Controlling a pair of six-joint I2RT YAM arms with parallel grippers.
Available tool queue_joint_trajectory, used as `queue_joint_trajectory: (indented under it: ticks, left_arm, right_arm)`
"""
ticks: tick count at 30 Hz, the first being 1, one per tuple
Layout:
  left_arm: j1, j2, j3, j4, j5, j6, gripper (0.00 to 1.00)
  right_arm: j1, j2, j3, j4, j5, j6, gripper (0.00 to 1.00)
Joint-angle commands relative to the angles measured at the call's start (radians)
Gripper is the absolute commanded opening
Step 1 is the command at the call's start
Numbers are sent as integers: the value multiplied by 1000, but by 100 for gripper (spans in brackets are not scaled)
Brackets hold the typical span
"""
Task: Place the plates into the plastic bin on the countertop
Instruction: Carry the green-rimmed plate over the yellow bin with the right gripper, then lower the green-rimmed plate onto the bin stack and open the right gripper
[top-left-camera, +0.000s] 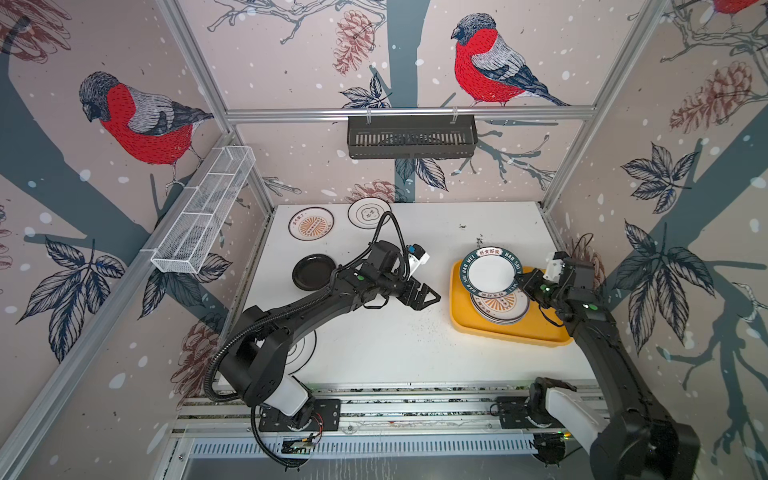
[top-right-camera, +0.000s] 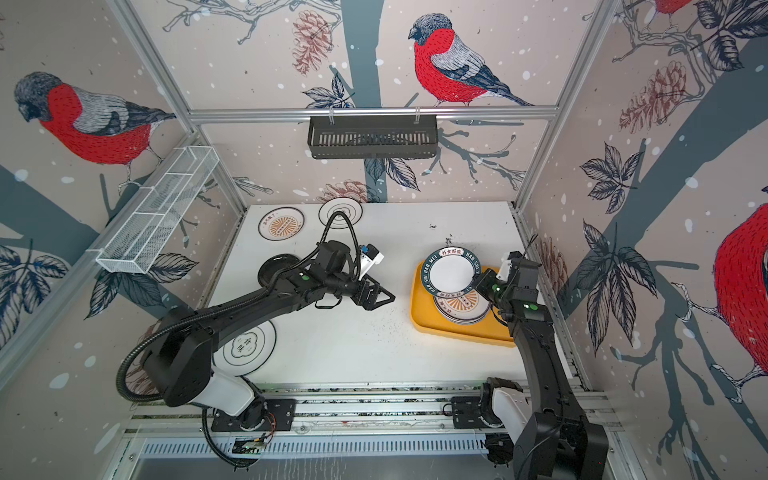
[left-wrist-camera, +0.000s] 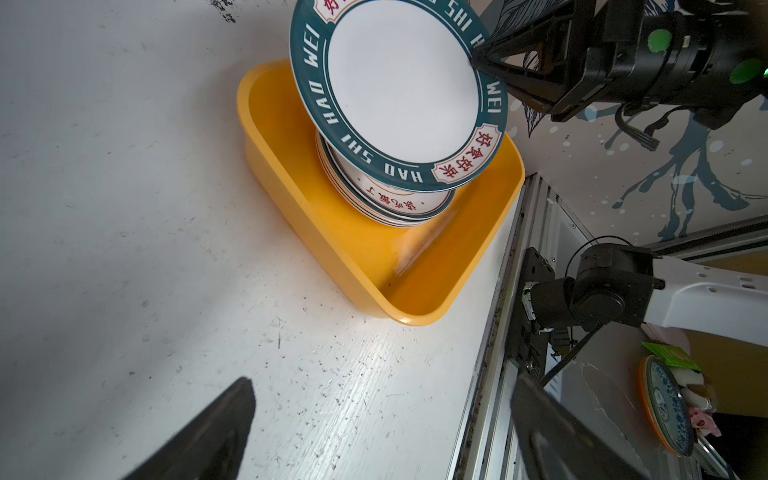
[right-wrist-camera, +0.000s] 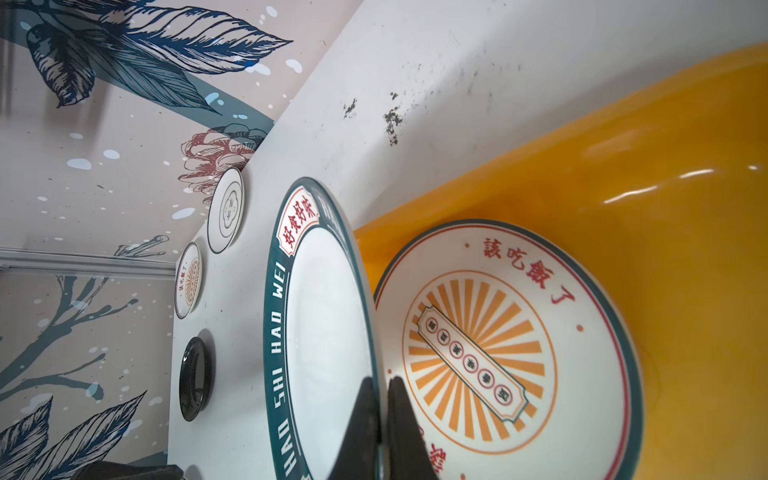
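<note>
- My right claw (top-left-camera: 519, 277) is clamped on the edge of the green-rimmed plate (top-left-camera: 490, 272). In the right wrist view its fingers (right-wrist-camera: 401, 424) pinch that edge from both faces.
- The green-rimmed plate hangs tilted over the far end of the bin (top-left-camera: 515, 338), and part of it reaches past the bin's far rim.
- A stack of plates (top-left-camera: 500, 311) sits inside the bin, toward its left end. The top one is cream with an orange sunburst.
- The held plate is above that stack. I cannot tell whether its lower edge touches the stack.
- My left claw (top-left-camera: 432, 296) has its jaws spread wide. It hovers over the surface (top-left-camera: 395, 345) just left of the bin, tips pointing toward the bin.
- The black plate (top-left-camera: 312, 272) lies flat on the surface, well to the left of the bin, beyond the left arm (top-left-camera: 316, 307).
- A sunburst plate (top-left-camera: 311, 224) and a flower-outline plate (top-left-camera: 368, 212) lie side by side, far back and to the left of the bin.
- A second flower-outline plate (top-right-camera: 245, 345) lies well to the left of the bin's near end, partly under the left arm.
</note>
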Motion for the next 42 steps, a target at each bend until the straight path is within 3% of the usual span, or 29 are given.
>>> queue_joint_trajectory:
  ticks: [1,8,17,31,42]
  left_arm:
    - [-5,-12,1,11,-5,17,96]
    - [-18,-6,0,11,4,14,96]
    - [-27,-19,1,11,-4,14,96]
    - [-29,-19,-2,17,6,5,96]
    - [-29,-14,2,11,3,8,96]
  right_arm:
    - [-18,-28,-19,-19,-38,-15,2]
    - [-83,-98,-66,-77,-40,-37,2]
    - [-180,-107,-166,-19,-138,-31,2]
    - [-200,-25,-217,108,-128,2,2]
    - [-217,3,-226,100,-104,-27,2]
